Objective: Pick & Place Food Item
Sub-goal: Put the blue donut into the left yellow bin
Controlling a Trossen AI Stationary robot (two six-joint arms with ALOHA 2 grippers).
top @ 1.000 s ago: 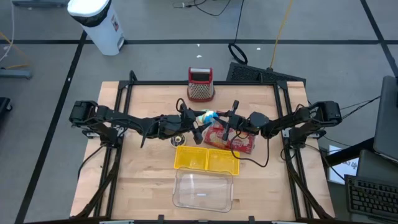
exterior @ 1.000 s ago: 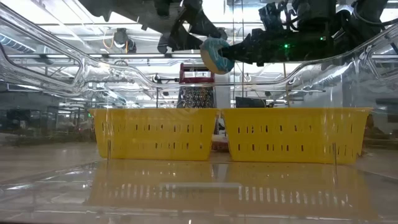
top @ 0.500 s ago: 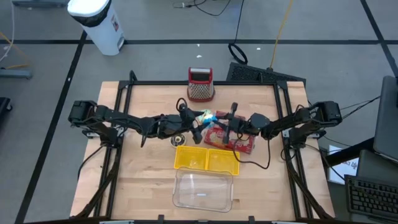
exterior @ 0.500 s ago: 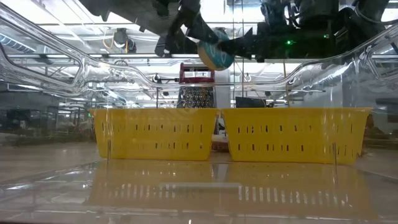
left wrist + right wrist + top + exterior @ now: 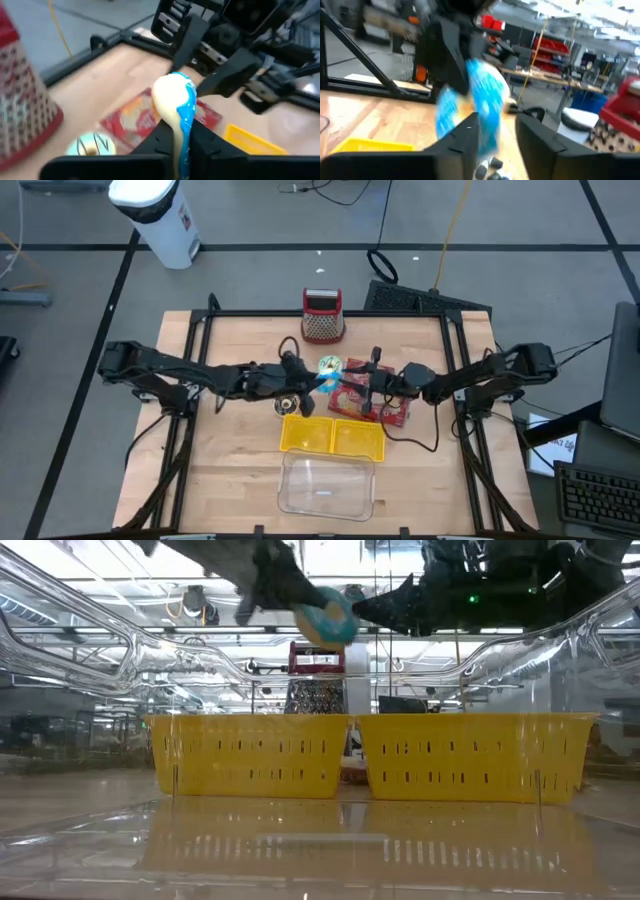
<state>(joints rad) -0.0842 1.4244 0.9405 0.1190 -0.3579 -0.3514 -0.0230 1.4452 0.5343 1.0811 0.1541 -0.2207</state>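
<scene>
Jaws of the left gripper (image 5: 175, 145) pinch the blue-frosted food item (image 5: 174, 102); right gripper's (image 5: 495, 132) stand parted beside it.

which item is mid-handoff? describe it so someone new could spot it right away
Start at the red-topped grater at the table's far edge, then come toward the pair of yellow baskets. Between them, in the air where both arms meet, the left gripper is shut on a small pale donut with bright blue frosting. Unlike the flat red pouch lying below, it is off the table.
</scene>
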